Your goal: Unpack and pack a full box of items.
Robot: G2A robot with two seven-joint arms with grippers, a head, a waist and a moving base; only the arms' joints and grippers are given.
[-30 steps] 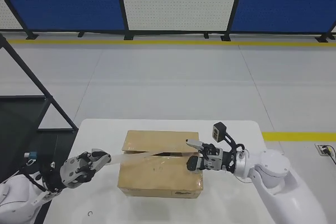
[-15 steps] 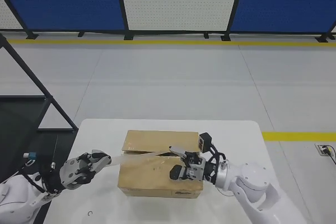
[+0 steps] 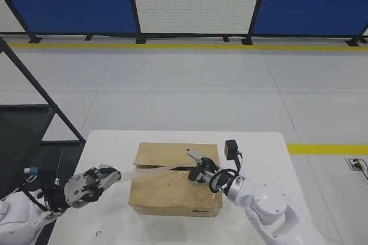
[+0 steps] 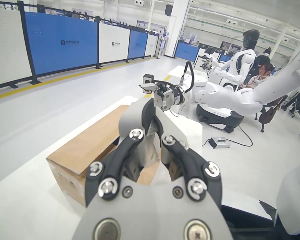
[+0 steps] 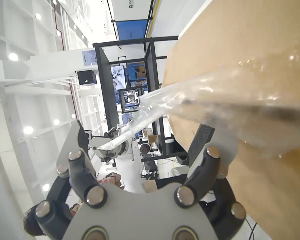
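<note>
A brown cardboard box (image 3: 175, 187) sits in the middle of the white table (image 3: 110, 144). A strip of clear tape (image 3: 150, 172) is peeled off its top and stretches out to the left of the box. My left gripper (image 3: 104, 177) is shut on the crumpled end of that tape (image 4: 150, 136), just past the box's (image 4: 90, 138) left side. My right gripper (image 3: 196, 164) hovers open over the box top. The tape (image 5: 190, 96) passes between its wide-spread fingers (image 5: 201, 136), and one finger lies close against the cardboard (image 5: 252, 38).
A black metal frame (image 3: 24, 79) stands off the table's left side. A small ring (image 3: 98, 233) lies near the table's front left edge. Bare table surface runs behind and to the right of the box.
My right gripper has travelled left across the box top from its right edge and turned, now sitting at the tape's root. My left gripper has held its place with the tape.
</note>
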